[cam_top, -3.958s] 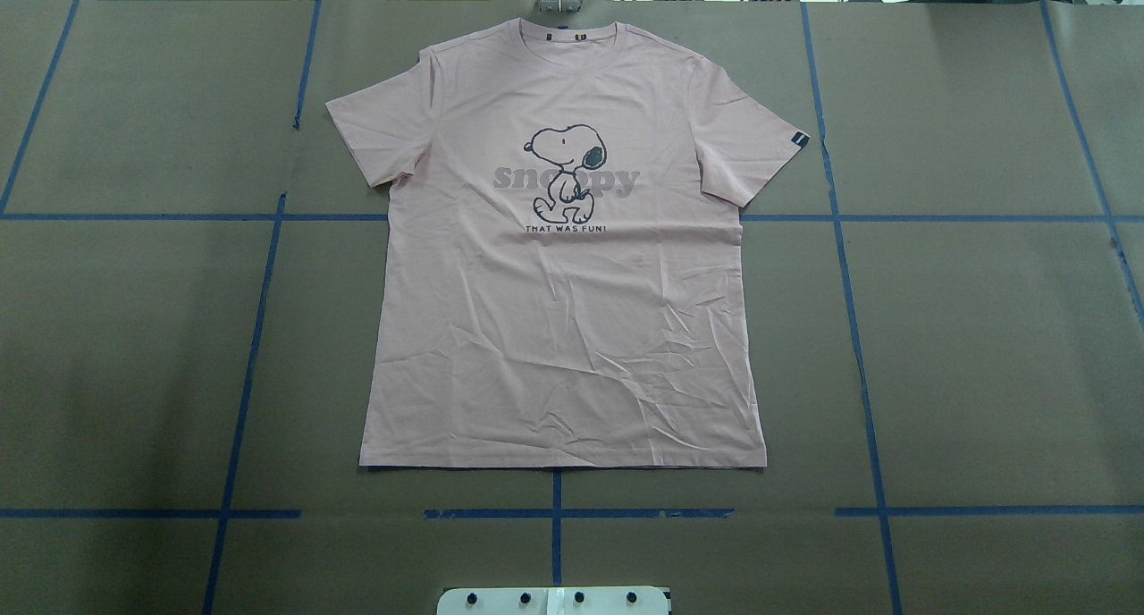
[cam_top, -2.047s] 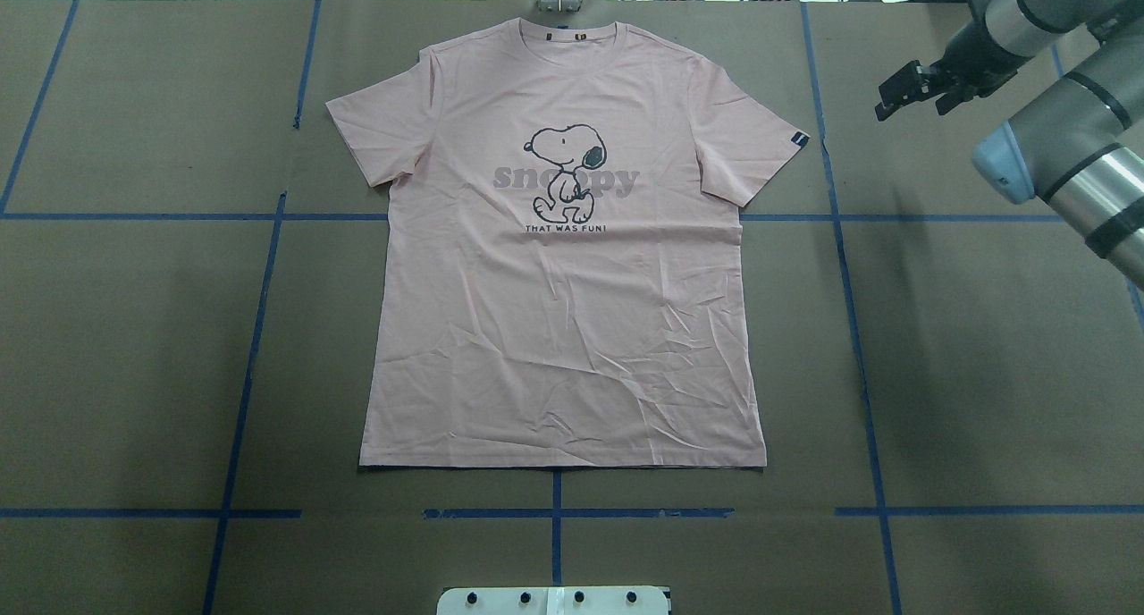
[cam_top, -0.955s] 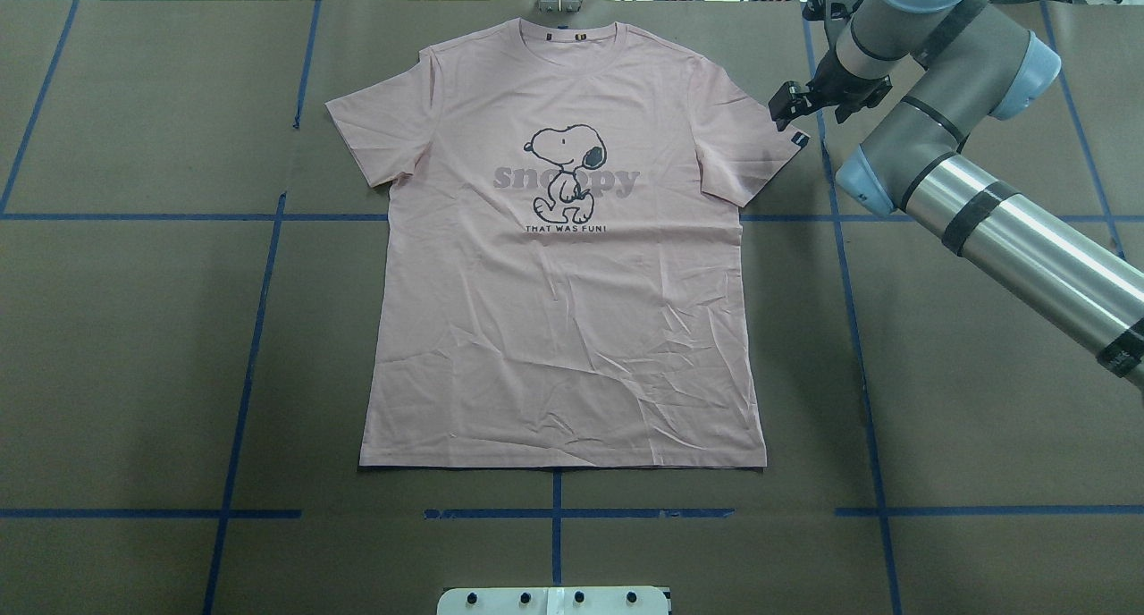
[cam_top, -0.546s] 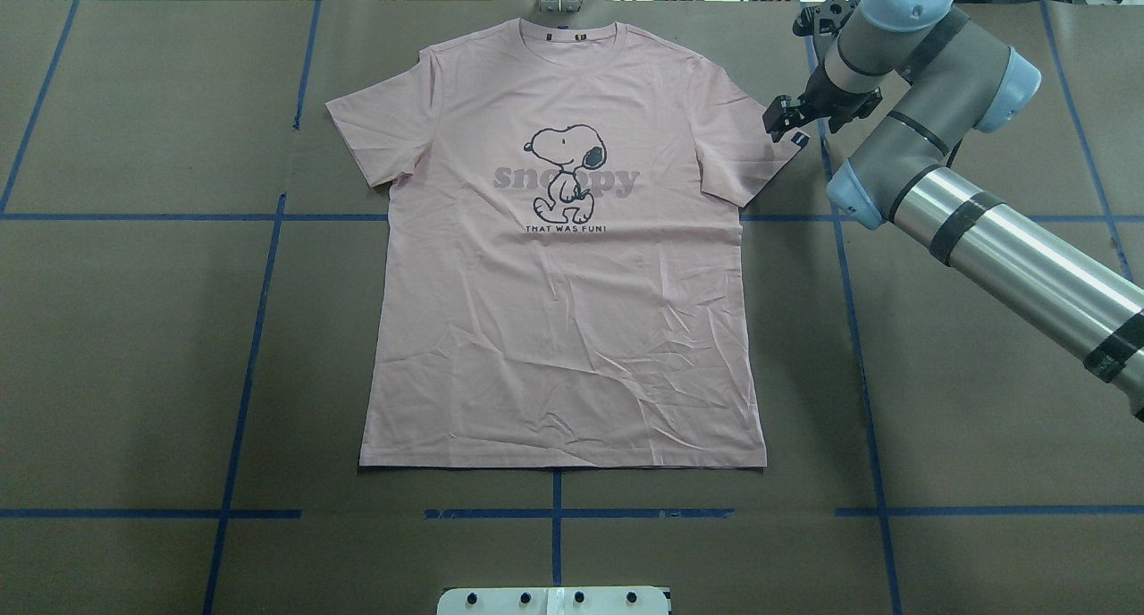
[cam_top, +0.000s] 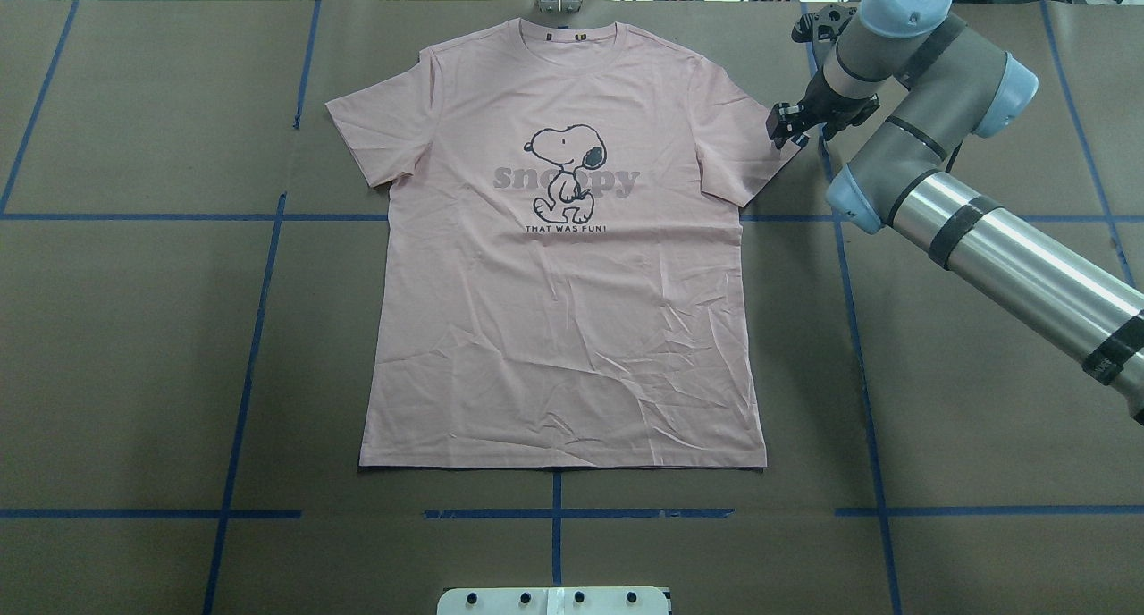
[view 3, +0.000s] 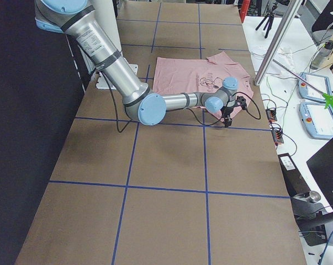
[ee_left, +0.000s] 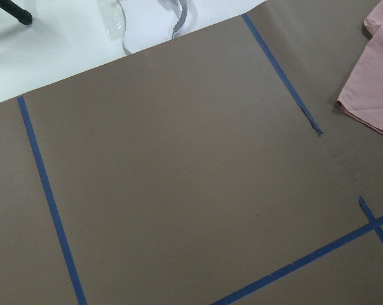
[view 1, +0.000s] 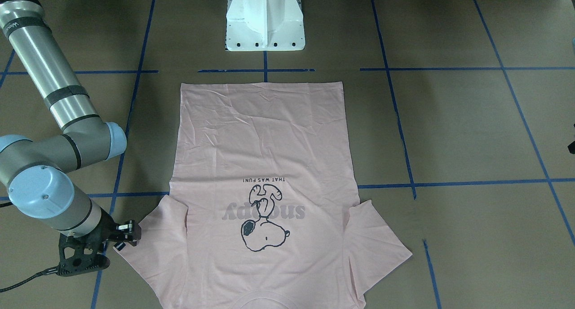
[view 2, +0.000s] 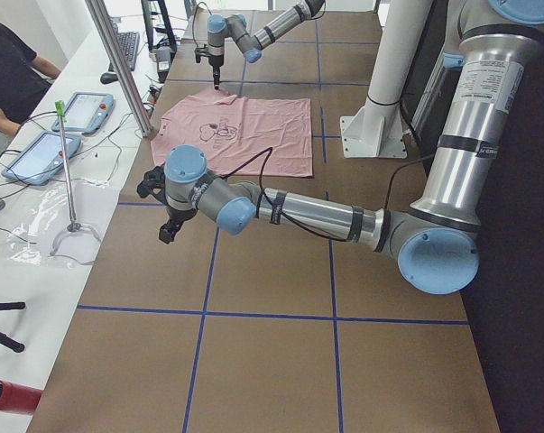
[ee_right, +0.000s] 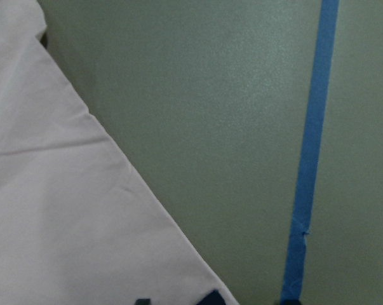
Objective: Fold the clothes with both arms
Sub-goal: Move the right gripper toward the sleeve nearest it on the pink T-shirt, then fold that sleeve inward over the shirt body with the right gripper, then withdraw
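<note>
The pale pink T-shirt (cam_top: 563, 329) lies flat and face up on the brown table, dog print and lettering showing, collar at the far edge. It also shows in the front view (view 1: 265, 143). My right gripper (cam_top: 788, 135) is down at the tip of the shirt's right sleeve, next to the dark tag (view 1: 119, 245). In the right wrist view the sleeve hem (ee_right: 64, 222) runs between two dark tips set apart, so it looks open. My left gripper (view 2: 167, 234) hangs above bare table beyond the left sleeve (ee_left: 372, 89); it is open.
The white pedestal base (view 1: 265, 21) stands at the near edge, behind the hem. Blue tape lines (cam_top: 250, 329) cross the brown paper. Beyond the far edge is a white desk with tablets (view 2: 82, 113), a metal post (view 2: 118, 63) and a seated person (view 2: 5, 63).
The right arm has come in from the right, swung to the shirt's right sleeve and lowered its gripper onto the sleeve tip. The shirt has not moved.
</note>
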Robot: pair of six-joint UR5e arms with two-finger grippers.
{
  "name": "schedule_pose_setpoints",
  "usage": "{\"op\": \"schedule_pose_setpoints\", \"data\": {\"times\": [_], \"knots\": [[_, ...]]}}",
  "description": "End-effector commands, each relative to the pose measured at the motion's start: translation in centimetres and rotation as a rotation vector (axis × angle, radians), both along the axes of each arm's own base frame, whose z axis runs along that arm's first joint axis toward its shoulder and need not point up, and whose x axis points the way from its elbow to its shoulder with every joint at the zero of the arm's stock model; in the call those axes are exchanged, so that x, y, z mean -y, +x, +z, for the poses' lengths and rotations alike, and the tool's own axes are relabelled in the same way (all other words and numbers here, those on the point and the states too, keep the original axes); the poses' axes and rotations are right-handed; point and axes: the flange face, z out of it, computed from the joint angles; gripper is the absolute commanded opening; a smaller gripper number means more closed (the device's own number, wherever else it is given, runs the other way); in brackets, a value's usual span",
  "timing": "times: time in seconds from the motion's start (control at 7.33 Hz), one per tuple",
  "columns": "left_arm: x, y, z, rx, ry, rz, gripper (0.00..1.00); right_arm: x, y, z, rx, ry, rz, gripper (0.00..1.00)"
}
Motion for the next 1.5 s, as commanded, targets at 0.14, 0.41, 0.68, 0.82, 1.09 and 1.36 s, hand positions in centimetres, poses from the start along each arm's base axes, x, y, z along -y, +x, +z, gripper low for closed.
{"op": "schedule_pose_setpoints", "data": {"times": [0.14,0.41,0.68,0.82,1.09,1.36], "knots": [[0.1,0.0,-0.1,0.000,0.000,0.000,1.00,0.0,0.0,-0.1,0.002,0.003,-0.003,0.08],[0.1,0.0,-0.1,0.000,0.000,0.000,1.00,0.1,0.1,-0.9,0.011,0.014,-0.004,0.01],[0.2,0.0,-0.2,0.000,0.002,0.000,1.00,0.1,0.2,-3.6,0.040,0.053,0.000,0.00],[0.2,0.0,-0.2,0.000,0.002,0.000,1.00,0.0,0.3,-6.5,0.071,0.090,0.006,0.00],[0.1,0.0,-0.1,0.000,0.000,0.000,1.00,0.0,-1.2,-12.8,0.132,0.143,0.002,0.00],[0.2,0.0,0.1,0.001,0.000,0.001,1.00,-1.9,-6.7,-17.4,0.160,0.178,-0.048,0.00]]}}
